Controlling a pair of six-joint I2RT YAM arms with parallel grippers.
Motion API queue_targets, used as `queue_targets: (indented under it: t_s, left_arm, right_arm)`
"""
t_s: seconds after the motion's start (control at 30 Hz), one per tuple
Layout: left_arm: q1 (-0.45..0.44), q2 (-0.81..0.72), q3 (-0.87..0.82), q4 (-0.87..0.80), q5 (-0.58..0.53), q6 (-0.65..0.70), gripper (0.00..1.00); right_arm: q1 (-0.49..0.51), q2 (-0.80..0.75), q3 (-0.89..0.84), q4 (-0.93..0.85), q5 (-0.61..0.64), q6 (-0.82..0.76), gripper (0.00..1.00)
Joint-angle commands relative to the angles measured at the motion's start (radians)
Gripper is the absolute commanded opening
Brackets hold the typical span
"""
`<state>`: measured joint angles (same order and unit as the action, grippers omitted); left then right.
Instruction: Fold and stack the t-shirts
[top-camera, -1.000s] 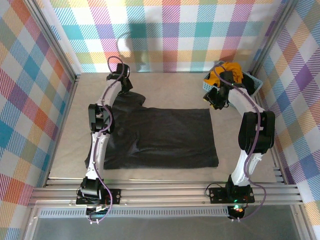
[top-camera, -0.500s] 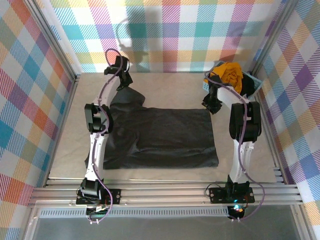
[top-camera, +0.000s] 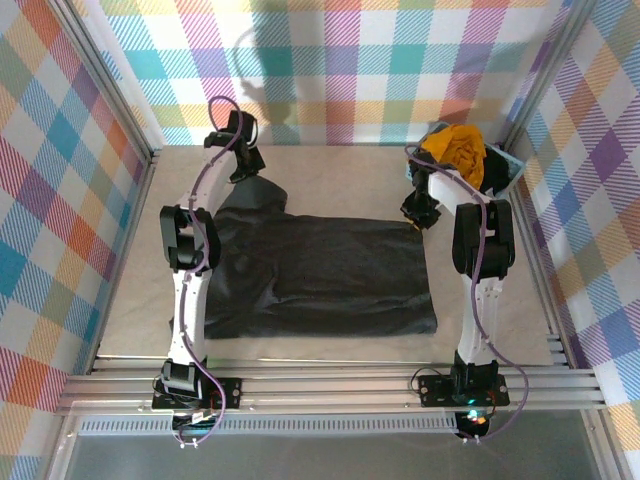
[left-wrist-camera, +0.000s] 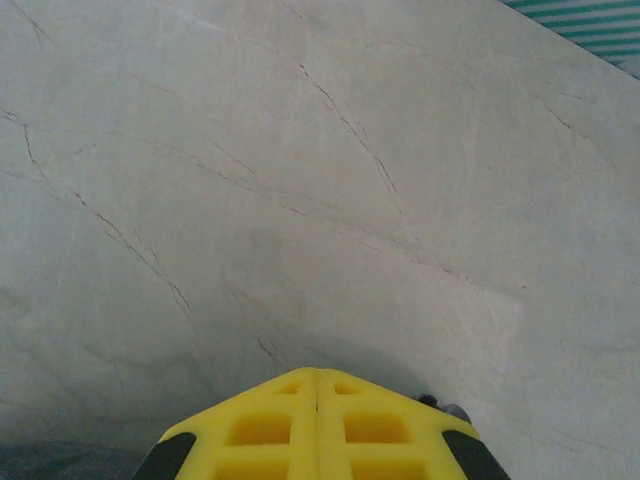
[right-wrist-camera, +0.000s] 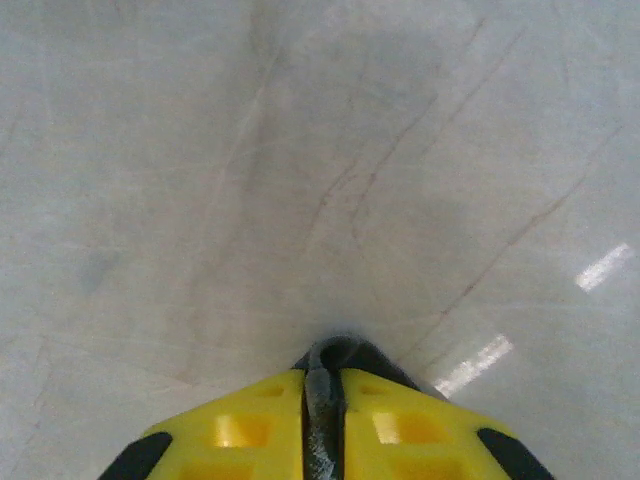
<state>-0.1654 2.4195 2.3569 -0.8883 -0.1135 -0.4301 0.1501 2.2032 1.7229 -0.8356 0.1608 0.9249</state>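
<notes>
A dark charcoal t-shirt (top-camera: 330, 275) lies spread across the middle of the table. Its far left corner is drawn up in a peak to my left gripper (top-camera: 243, 168). In the left wrist view those yellow fingertips (left-wrist-camera: 318, 375) are pressed flush together above the pale tabletop. My right gripper (top-camera: 418, 213) sits at the shirt's far right corner. In the right wrist view it (right-wrist-camera: 322, 378) is shut, with a thin fold of dark cloth (right-wrist-camera: 324, 410) pinched between the fingers. A mustard-yellow t-shirt (top-camera: 460, 148) is heaped in the basket at the back right.
The light blue lattice basket (top-camera: 507, 165) stands in the far right corner, just behind the right arm. Plaid walls enclose the table on three sides. Bare beige tabletop (top-camera: 330, 170) runs behind the shirt, with strips beside it.
My right gripper has moved down to the shirt's far right corner and shut on the cloth. The left gripper has drawn the far left corner up.
</notes>
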Motion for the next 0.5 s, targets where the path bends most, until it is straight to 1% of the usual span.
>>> queue_targets:
  t_s: [0.0, 0.03, 0.1, 0.2, 0.37, 0.47]
  left_arm:
    - [-0.011, -0.117, -0.051, -0.011, 0.002, -0.020, 0.00]
    - [-0.011, -0.144, -0.083, -0.012, -0.006, -0.030, 0.00]
    - [-0.011, -0.204, -0.147, -0.014, -0.017, -0.056, 0.00]
    - [-0.011, -0.328, -0.297, 0.005, -0.030, -0.109, 0.00]
    - [-0.011, -0.594, -0.621, 0.056, -0.067, -0.186, 0.00]
    - [-0.011, -0.754, -0.810, 0.081, -0.079, -0.225, 0.00]
  right_arm:
    - [-0.003, 0.000, 0.028, -0.042, 0.019, -0.056, 0.02]
    - [-0.003, -0.011, 0.028, -0.032, 0.016, -0.074, 0.00]
    - [-0.003, -0.035, 0.027, 0.003, -0.008, -0.119, 0.00]
    - [-0.003, -0.070, 0.028, 0.045, -0.057, -0.187, 0.00]
    - [-0.003, -0.139, 0.024, 0.023, -0.095, -0.247, 0.00]
    - [-0.002, -0.194, -0.034, 0.010, -0.116, -0.252, 0.00]
